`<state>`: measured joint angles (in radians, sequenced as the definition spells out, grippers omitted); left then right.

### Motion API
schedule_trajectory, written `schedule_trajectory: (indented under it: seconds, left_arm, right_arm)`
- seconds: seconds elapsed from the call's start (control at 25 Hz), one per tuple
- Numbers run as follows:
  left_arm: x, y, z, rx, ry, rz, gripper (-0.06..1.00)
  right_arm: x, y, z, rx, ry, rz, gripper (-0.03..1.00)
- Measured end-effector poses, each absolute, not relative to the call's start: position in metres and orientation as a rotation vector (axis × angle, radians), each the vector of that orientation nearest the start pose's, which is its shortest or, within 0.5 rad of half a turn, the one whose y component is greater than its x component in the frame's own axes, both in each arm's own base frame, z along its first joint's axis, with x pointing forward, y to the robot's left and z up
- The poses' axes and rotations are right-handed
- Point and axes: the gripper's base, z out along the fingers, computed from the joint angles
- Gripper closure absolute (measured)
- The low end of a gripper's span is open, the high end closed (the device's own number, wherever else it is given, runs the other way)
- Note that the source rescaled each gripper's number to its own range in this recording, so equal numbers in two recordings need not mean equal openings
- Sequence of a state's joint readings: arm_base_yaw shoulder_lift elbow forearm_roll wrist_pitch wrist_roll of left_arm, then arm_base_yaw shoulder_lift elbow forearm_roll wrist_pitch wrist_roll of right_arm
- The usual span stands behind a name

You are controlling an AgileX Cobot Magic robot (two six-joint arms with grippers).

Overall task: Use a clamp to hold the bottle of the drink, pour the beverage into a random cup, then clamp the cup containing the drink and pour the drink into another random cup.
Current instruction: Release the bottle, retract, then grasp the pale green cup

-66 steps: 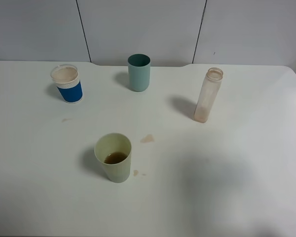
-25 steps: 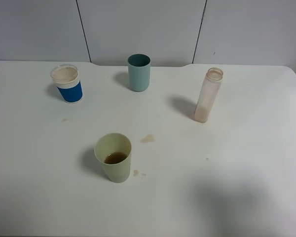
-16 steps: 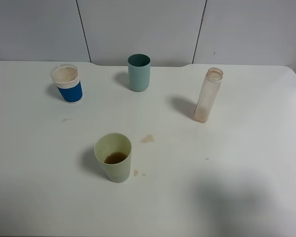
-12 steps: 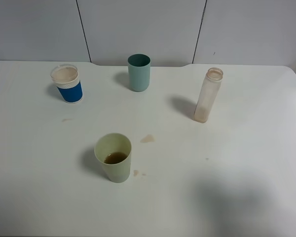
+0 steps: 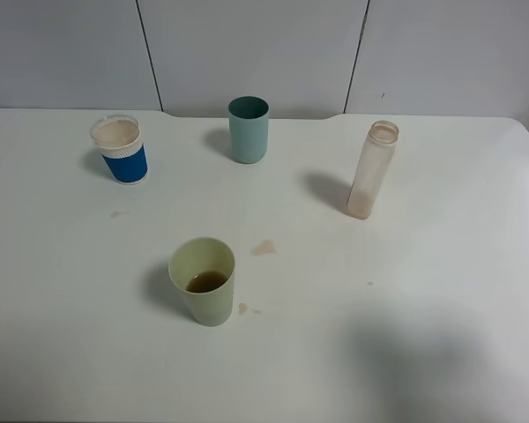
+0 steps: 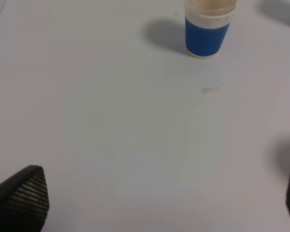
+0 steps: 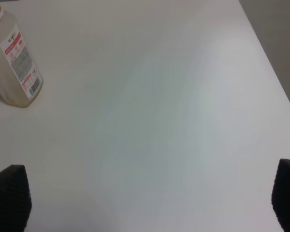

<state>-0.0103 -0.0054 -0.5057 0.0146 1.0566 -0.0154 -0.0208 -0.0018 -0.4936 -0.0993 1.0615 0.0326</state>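
Both tools empty. Your left gripper point(image 6: 159, 203): jaws spread wide, tips at opposite edges of the wrist view, only bare table point(image 6: 111, 121) between. Your right gripper point(image 7: 147, 200): same, wide apart, holding nothing. Neither arm shows in the high view.

Key relation for your next move: the yellow-green cup point(image 5: 203, 286) w/ the beverage point(image 5: 206, 281) stands upright front-left of table centre, so the left arm looks the nearer one, judging by side only. That cup isn't in the left wrist view. That cam sees the blue-sleeved cup point(image 6: 208, 29) ahead, upright, well apart from the tips. The cup's long axis is vertical, so come in from the side, jaws level, around the wall below the rim. The pour target, the blue-sleeved cup, sits back-left, well apart from the yellow-green cup. The teal cup point(image 5: 248, 129) is back-centre, not needed.

Looks: yellow-green cup is plain, tapered, wider at the rim, w/ thin brown liquid low in the bottom. Small brown drips point(image 5: 264, 248) on the table just right of it. The bottle point(image 5: 371, 170) is upright on the right side, uncapped, nearly empty. I'd judge 1st pour done, 2nd not yet begun.

Risk: smooth tapered wall may slip. Grip firm, tilt slow.
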Motion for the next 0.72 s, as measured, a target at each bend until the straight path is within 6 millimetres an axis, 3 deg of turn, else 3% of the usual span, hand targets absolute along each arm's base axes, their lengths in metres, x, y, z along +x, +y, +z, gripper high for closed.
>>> schedule_trajectory:
  seconds: [0.4, 0.72]
  left_arm:
    - [-0.004, 0.006, 0.279, -0.061, 2.043, 0.036, -0.06]
    - [0.021, 0.008, 0.279, -0.080, 2.200, 0.068, -0.06]
  right_arm:
    - [-0.005, -0.008, 0.276, 0.059, 2.047, -0.112, -0.03]
    - [-0.005, -0.008, 0.276, 0.059, 2.047, -0.112, -0.03]
